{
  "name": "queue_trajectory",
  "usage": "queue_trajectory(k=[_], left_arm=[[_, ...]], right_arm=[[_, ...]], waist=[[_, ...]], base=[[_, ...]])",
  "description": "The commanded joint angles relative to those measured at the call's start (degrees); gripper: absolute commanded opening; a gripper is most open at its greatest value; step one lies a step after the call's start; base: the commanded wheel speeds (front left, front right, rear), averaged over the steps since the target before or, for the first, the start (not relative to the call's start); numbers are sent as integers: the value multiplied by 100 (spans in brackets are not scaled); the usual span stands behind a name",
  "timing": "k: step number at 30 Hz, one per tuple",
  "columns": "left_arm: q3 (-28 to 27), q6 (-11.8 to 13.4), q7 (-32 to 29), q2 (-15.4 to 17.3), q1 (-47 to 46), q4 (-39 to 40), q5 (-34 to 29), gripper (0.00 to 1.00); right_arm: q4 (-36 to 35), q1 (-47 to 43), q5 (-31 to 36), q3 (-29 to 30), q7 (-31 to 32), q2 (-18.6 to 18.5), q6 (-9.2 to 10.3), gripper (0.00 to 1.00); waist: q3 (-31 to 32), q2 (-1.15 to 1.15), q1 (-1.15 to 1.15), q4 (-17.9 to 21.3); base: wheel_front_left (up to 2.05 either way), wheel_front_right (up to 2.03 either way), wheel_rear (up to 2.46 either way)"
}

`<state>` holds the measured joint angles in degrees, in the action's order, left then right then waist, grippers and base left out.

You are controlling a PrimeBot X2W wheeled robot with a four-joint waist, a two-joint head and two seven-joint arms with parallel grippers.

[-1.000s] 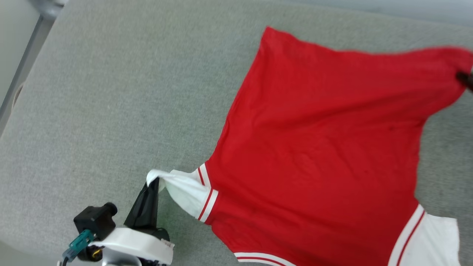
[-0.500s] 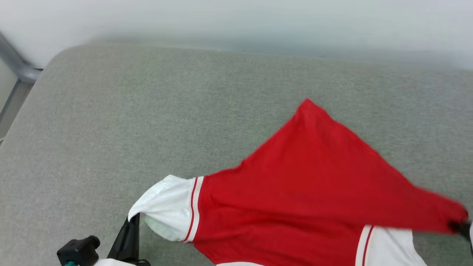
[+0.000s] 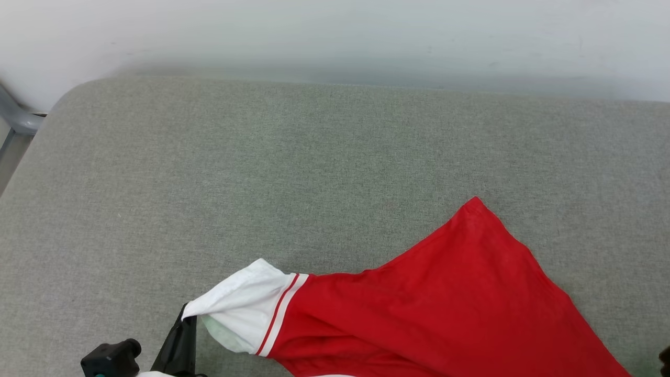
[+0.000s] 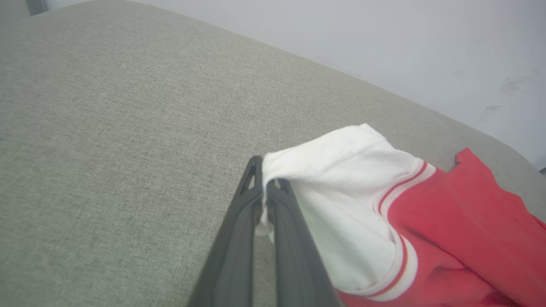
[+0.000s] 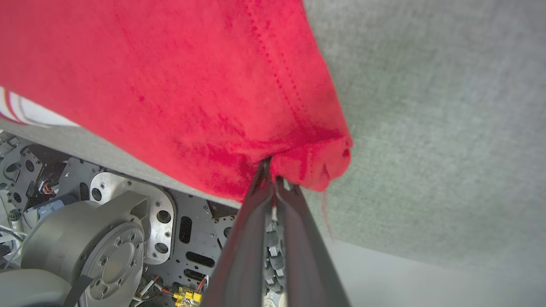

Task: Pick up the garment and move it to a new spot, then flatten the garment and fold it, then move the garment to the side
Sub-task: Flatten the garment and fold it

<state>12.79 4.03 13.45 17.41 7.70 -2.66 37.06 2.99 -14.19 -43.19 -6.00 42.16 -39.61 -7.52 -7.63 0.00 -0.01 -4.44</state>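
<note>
Head view gives us the garment (image 3: 445, 309), a red jersey shirt with a white sleeve (image 3: 235, 306), low at the near edge of the grey padded surface (image 3: 209, 173). It is strung between our two arms, with one free red corner (image 3: 473, 209) reaching toward the middle of the pad. We judge it light, soft and quite limp: it sags wherever nothing carries it and will not keep any shape on its own. It is not fragile, though thin knit could slide out of a narrow pinch. We judge the stitched edges the best places to take hold, since cuff and hem are thicker and give the fingers something to bite. Our left gripper (image 4: 265, 187) is clenched on the cuff edge of the sleeve (image 4: 341, 183), with white cloth caught between the dark fingers. Our right gripper (image 5: 271, 175) is clamped on a bunched corner of the red hem (image 5: 315, 166), with part of our own base (image 5: 106, 238) below it. By count we have one garment, two sleeves in sight, two grippers both gripping, one pad and one pale wall (image 3: 335, 36) behind it.
</note>
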Motion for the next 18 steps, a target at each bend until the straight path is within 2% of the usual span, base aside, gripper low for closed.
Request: queue_trajectory(k=[1,11,14,18], left_arm=[[14,0,-6,28,4,-11,4,0],[77,-8,-20,42,-126,15,-26,0],[106,-15,-23,26,-205,23,-52,0],[173,-41,-16,-11,-355,21,-82,0]], right_arm=[[-85,147,43,103,-105,65,5,100],[-957,1173,128,794,-680,157,5,100],[-1178,1735,256,712,-689,184,5,100],[-1306,2588,400,237,-395,222,5,100]], waist=[[10,0,1,5],[-24,0,1,-74],[-113,0,1,-133],[-275,0,1,-245]], base=[[0,0,0],[0,0,0],[0,0,0],[0,0,0]])
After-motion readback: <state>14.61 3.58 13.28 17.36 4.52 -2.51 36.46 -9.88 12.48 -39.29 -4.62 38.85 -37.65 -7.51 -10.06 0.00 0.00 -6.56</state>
